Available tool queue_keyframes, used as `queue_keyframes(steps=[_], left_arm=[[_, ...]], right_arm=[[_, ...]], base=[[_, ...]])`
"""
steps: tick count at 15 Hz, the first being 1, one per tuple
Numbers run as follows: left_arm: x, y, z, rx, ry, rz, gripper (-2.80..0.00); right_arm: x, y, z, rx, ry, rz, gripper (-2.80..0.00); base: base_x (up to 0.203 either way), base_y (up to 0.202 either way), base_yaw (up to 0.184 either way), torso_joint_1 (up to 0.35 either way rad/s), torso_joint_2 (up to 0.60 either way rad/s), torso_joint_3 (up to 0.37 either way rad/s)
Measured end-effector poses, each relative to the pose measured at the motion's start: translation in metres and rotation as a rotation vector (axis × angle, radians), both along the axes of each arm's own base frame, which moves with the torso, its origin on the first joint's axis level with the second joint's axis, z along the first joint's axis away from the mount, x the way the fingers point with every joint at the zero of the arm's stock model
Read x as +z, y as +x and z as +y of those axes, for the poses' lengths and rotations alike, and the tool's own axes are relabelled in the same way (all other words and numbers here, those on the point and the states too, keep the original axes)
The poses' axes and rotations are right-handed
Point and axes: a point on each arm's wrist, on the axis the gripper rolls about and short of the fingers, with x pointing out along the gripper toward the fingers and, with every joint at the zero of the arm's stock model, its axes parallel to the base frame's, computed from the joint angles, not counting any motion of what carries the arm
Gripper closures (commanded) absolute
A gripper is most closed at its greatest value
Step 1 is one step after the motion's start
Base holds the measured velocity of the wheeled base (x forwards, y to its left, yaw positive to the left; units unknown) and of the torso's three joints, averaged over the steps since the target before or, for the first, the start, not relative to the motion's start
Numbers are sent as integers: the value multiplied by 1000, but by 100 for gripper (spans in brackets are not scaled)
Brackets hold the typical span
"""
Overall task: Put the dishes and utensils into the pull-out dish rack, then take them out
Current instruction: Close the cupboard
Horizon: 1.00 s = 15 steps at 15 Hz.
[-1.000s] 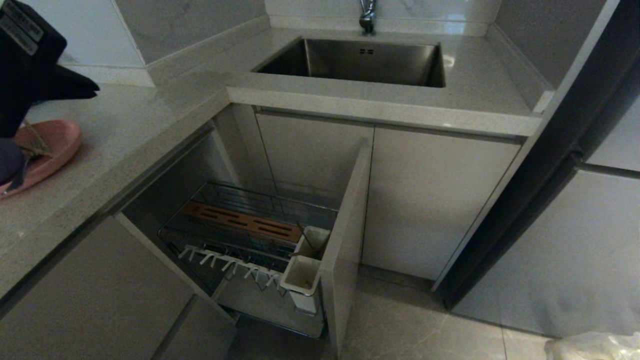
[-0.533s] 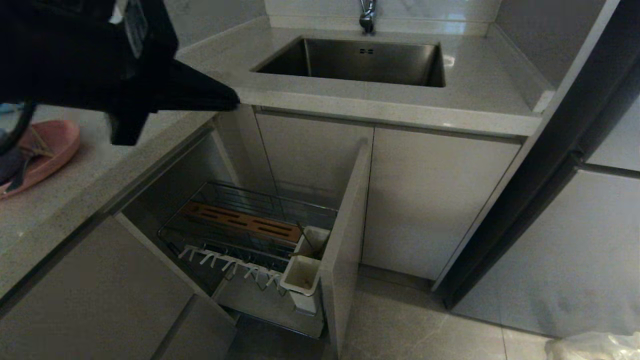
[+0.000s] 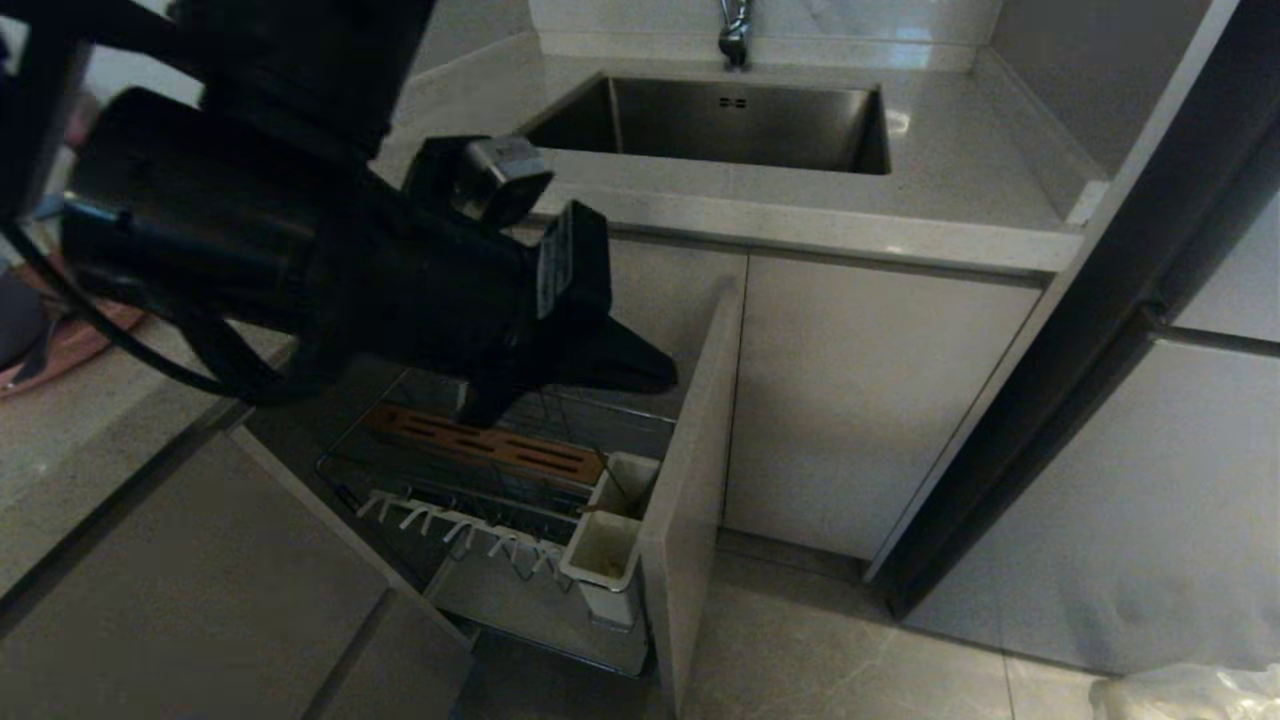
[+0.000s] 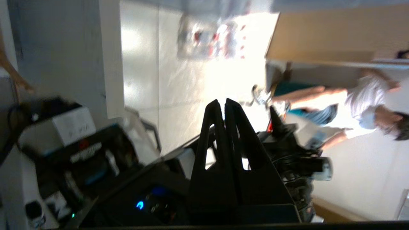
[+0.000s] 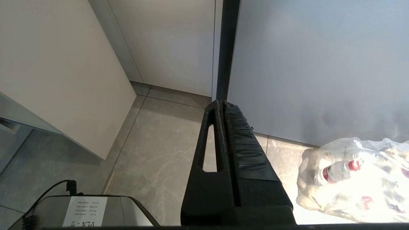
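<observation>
The pull-out dish rack point(image 3: 470, 500) stands drawn out of the lower cabinet, with its wooden strip point(image 3: 480, 445), white pegs point(image 3: 450, 525), white utensil cups point(image 3: 605, 548) and front panel point(image 3: 690, 470). No dishes sit in it. My left gripper point(image 3: 668, 376) hangs shut and empty above the rack, its tip close to the panel's top edge. The left wrist view shows its jaws point(image 4: 222, 101) pressed together. A sliver of the pink plate point(image 3: 60, 350) and the dark bowl point(image 3: 15, 325) shows on the counter at far left, behind my arm. A thin utensil leans in the white cups. My right gripper point(image 5: 221, 103) is parked shut over the floor.
The steel sink point(image 3: 720, 125) is set in the countertop point(image 3: 800, 215) behind the rack. A tall dark cabinet edge point(image 3: 1080, 330) rises on the right. A clear bag of bottles point(image 5: 354, 179) lies on the floor. A person point(image 4: 351, 95) is in the left wrist view.
My left arm has swung from over the plate at the far left to the right and down, ending above the open rack. Its jaws stayed shut. The rack has not moved.
</observation>
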Motion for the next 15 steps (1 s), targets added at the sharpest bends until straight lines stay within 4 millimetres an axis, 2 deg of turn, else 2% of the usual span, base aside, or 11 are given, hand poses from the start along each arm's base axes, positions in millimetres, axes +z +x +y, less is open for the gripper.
queue_keyframes(steps=[4, 6, 10, 15], left_arm=[[-30, 14, -28, -33, 84, 84, 0], [-43, 21, -38, 10, 138, 87, 0], [-57, 31, -49, 156, 257, 18, 0], [-68, 36, -57, 188, 310, 9, 0]], right_arm=[[0, 0, 0, 0, 0, 0, 0], [0, 0, 0, 0, 0, 0, 0], [0, 0, 0, 0, 0, 0, 0], [0, 0, 0, 0, 0, 0, 0]], base=[[0, 0, 0, 0, 0, 0], [0, 0, 0, 0, 0, 0], [0, 0, 0, 0, 0, 0], [0, 0, 0, 0, 0, 0]])
